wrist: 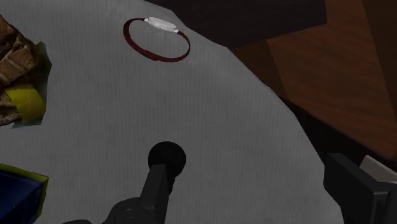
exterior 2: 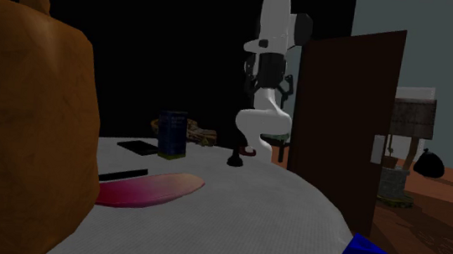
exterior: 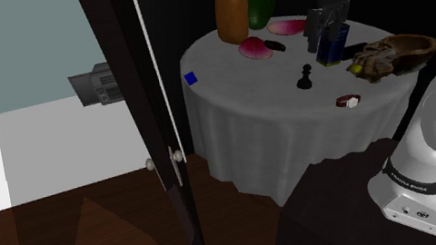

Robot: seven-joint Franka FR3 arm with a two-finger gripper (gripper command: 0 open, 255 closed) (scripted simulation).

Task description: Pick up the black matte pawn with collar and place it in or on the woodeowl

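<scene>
the pawn [exterior: 305,79] stands upright on the desk [exterior: 235,72], left of the bowl [exterior: 393,56] in the shoulder view. the jaws hang released, wide apart, above it. we should shift until the pawn sits midway, not by one finger [wrist: 156,191], then close under the collar. the wrist view reveals that offset; the second exterior view shows the pawn apart from the tall box [exterior 2: 172,134].
</scene>
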